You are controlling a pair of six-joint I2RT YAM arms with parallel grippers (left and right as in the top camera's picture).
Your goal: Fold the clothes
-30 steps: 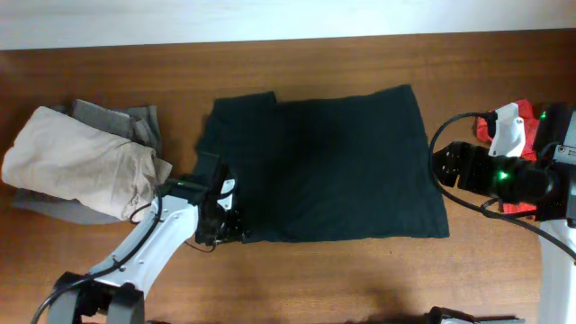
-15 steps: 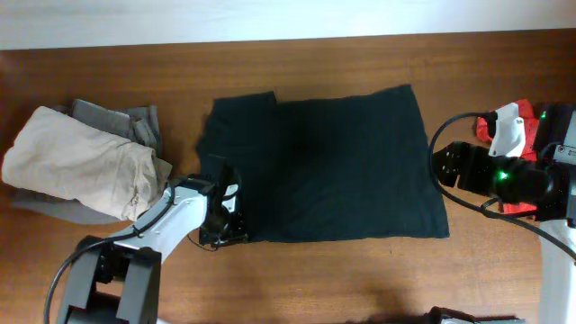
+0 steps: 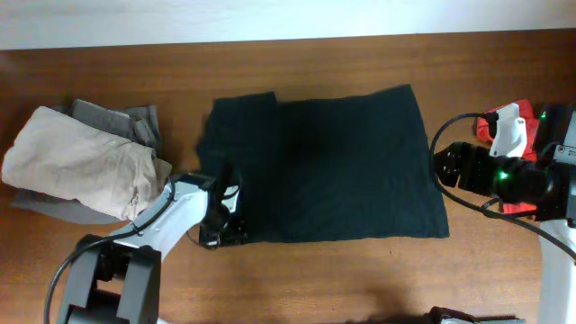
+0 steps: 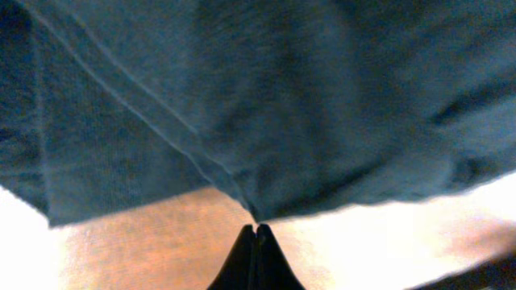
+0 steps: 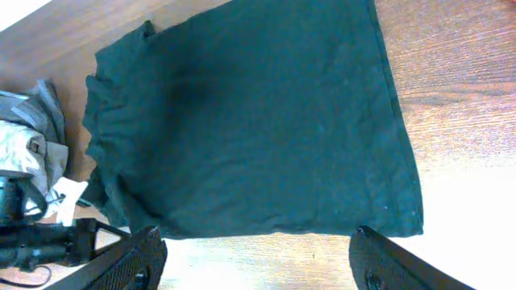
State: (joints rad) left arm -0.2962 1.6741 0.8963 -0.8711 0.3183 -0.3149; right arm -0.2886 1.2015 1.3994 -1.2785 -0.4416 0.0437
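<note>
The clothes (image 3: 333, 171), a black T-shirt, lie flat in the middle of the wooden table (image 3: 360, 279), sleeves to the left. My left gripper (image 3: 220, 236) is at the shirt's lower left corner. In the left wrist view its fingertips (image 4: 256, 229) are pressed together right at the hem, and the dark cloth (image 4: 282, 105) draws to a point between them. My right gripper (image 3: 447, 166) hovers just off the shirt's right edge. Its two fingers stand wide apart (image 5: 258, 235) with nothing between them, looking down over the shirt (image 5: 250, 121).
A beige garment (image 3: 76, 166) lies on grey garments (image 3: 126, 121) at the left. A bright red garment (image 3: 531, 126) sits under the right arm at the far right. The left arm (image 5: 48, 242) shows in the right wrist view.
The left gripper has closed its jaws on the shirt's lower left hem and settled slightly lower. The right arm has not moved.
</note>
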